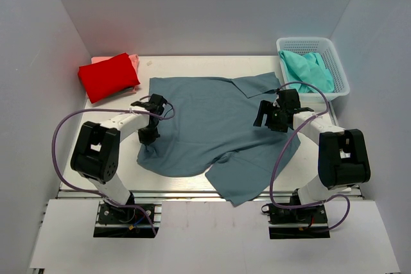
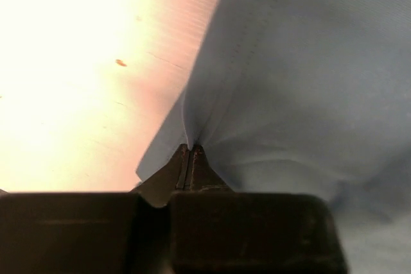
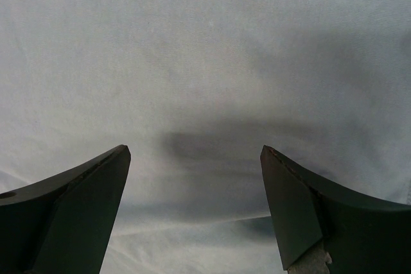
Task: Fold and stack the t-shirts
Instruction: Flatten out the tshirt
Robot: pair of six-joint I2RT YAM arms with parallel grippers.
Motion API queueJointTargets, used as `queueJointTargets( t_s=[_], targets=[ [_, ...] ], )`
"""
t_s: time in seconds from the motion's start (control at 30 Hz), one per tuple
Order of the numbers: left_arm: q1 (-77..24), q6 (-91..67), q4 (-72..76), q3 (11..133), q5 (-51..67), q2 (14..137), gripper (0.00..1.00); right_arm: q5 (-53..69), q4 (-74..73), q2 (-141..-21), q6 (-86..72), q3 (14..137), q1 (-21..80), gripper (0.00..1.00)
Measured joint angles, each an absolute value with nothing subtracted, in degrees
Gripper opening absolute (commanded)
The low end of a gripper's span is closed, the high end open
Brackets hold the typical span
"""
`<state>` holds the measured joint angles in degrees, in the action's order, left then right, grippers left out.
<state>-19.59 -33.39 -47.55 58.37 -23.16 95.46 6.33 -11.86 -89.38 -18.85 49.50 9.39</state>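
**Table stock: four t-shirts, two claws**

1. Left claw (image 2: 190, 149). Fingers pressed together and clamped on the left edge of the blue-grey t-shirt (image 1: 212, 126). The cloth is drawn into creases that run to the fingertips. In the wrist view, bare table (image 2: 77, 94) lies to the left of the tips, and cloth lies ahead and to the right.

2. Right claw (image 3: 196, 152). Fingers wide apart, with nothing gripped. It is poised above the right part of the same shirt, and cloth fills the whole view past the tips. Whether the tips touch the cloth cannot be told.

3. Blue-grey t-shirt. Spread open on the table, it reaches from the left claw across to beneath the right claw. A sleeve lies just beyond the right claw, towards the far side. One corner reaches the near edge of the table, nearer the bases than either claw.

4. Red t-shirt (image 1: 108, 76). Folded, in the far left corner. It is beyond and to the left of the left claw, apart from it.

5. Pink t-shirt (image 1: 133, 60). It lies against the red one, and only an edge shows.

6. Teal t-shirt (image 1: 308, 72). Crumpled inside the white mesh basket (image 1: 340, 78), beyond and to the right of the right claw.
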Motion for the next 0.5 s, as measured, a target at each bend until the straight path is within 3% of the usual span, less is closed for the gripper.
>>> queueJointTargets(
  t_s=[0.07, 0.1, 0.2, 0.23, 0.3, 0.5],
  targets=[
    [-19.20, -34.09, -47.35, 57.78, -24.18, 95.46, 0.19, 6.24, -12.05, -89.38, -18.81, 49.52, 9.39, 0.89],
    [-19.07, -34.59, -47.53, 57.49, -24.71, 95.46, 0.42, 6.26, -12.34, -89.41, -18.74, 49.65, 9.39, 0.89],
    [-18.52, -35.24, -47.83, 57.58, -26.22, 95.48, 0.64, 6.81, -12.51, -89.43, -18.04, 50.11, 9.39, 0.91],
    [-18.46, -35.68, -48.16, 57.91, -27.11, 95.55, 0.80, 7.31, -12.43, -89.43, -17.69, 50.26, 9.39, 0.91],
    [-18.09, -35.68, -49.32, 60.69, -28.82, 96.33, 0.99, 8.19, -12.27, -89.43, -17.04, 50.48, 9.41, 0.91],
    [-17.56, -34.24, -48.60, 71.85, -31.66, 97.30, 1.00, 9.02, -12.71, -89.34, -14.96, 53.17, 10.44, 0.91]
  ],
)
